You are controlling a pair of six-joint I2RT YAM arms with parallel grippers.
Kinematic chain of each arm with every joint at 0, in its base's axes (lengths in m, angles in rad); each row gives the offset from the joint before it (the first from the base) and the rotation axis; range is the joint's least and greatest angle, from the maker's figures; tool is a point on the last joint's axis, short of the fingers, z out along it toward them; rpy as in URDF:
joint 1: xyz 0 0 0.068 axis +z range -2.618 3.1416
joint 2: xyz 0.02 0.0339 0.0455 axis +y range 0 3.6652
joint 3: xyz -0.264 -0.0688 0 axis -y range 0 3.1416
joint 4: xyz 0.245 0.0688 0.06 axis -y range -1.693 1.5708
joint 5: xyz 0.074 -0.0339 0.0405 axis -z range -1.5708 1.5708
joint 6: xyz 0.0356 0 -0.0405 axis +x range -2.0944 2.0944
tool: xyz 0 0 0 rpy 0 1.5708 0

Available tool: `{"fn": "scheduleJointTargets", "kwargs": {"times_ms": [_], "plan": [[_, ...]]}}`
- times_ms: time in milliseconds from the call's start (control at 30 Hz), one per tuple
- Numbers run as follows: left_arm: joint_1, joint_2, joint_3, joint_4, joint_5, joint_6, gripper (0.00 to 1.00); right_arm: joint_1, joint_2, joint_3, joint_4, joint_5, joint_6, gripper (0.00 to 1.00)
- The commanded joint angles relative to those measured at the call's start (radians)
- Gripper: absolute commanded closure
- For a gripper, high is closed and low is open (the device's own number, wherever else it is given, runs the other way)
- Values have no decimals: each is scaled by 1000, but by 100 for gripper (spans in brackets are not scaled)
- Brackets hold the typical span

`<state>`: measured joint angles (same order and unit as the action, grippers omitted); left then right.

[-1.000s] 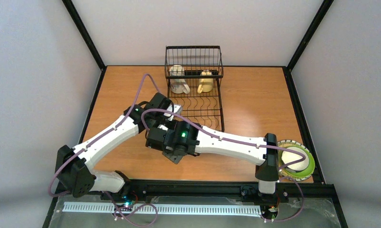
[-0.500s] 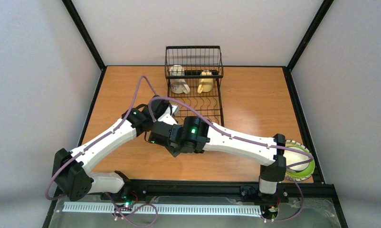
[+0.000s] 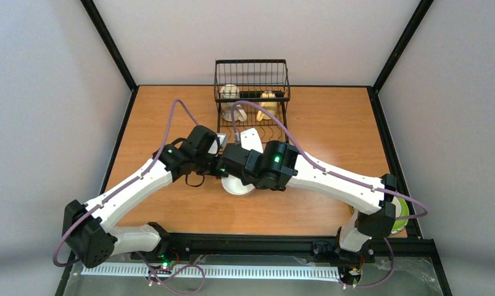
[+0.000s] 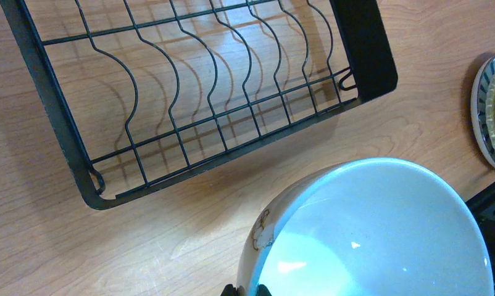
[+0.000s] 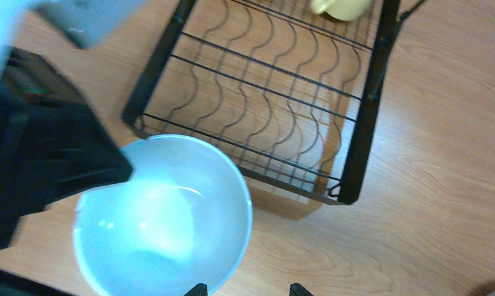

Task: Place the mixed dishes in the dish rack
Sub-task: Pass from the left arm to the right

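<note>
My left gripper point(image 4: 245, 291) is shut on the rim of the white bowl with a small brown motif point(image 4: 381, 234), held just off the near end of the black dish rack point(image 4: 60, 123). The bowl shows in the top view point(image 3: 239, 186), partly under my right wrist. My right gripper point(image 5: 247, 290) is open and empty, one fingertip beside the bowl's rim point(image 5: 165, 216). The white mug point(image 3: 230, 92) and the cream-yellow mug point(image 3: 268, 106) sit in the rack's basket. The teal-and-white bowl point(image 4: 479, 105) and the lime-green plate point(image 3: 404, 211) are stacked at the table's right edge. The white plate is partly in view on that stack.
The rack's plate slots point(image 5: 276, 92) hold nothing. Both arms cross close together in front of the rack. A black frame rail point(image 3: 257, 237) runs along the near table edge, and black posts stand at the back corners.
My right arm has swung up and to the right, uncovering the white bowl in the top view. My left arm has shifted slightly left with the bowl.
</note>
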<state>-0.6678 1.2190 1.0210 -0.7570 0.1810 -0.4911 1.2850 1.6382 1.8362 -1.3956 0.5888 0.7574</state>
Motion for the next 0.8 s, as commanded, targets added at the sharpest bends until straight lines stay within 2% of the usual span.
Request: {"fn": "scheduleJointTargets", "kwargs": {"times_ms": [0, 500, 767], "plan": [[1, -56, 4, 92, -1, -47, 100, -44, -23, -68, -3, 16, 83, 24], [2, -139, -21, 146, -26, -101, 100, -81, 13, -107, 42, -25, 116, 25], [2, -209, -58, 223, -75, -216, 100, -101, 37, -130, 95, -53, 185, 28]]}}
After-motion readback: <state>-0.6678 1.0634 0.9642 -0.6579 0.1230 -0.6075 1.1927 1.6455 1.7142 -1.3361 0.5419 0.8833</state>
